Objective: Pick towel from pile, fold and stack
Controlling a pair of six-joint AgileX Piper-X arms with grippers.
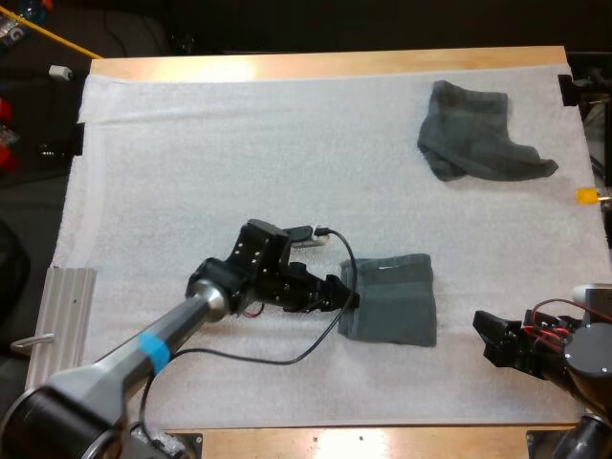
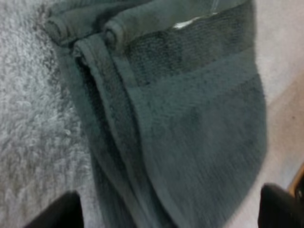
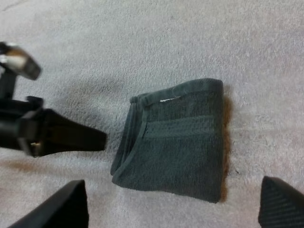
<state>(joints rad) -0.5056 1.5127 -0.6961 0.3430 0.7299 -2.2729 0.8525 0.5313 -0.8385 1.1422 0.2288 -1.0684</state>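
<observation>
High view: a folded towel (image 1: 390, 298) of dark grey-green terry lies flat on the white fleecy mat (image 1: 239, 143), right of centre. The black two-fingered left gripper (image 1: 346, 296) is at its left edge. The right gripper (image 1: 484, 335) is near its right side, not touching. A crumpled towel (image 1: 473, 139) of the same cloth sits far right, well apart.

Left wrist view: own fingers (image 2: 61, 213) spread, nothing pinched. It shows the stacked hem layers, which the high view flattens.

Right wrist view: own fingers (image 3: 57, 204) spread, clear of the cloth. It shows a thin white label (image 3: 169, 99) and the left gripper's tip just beside the hem.

Risk: closing on only the top layers would peel the fold open, and a sideways drag would skew it.
</observation>
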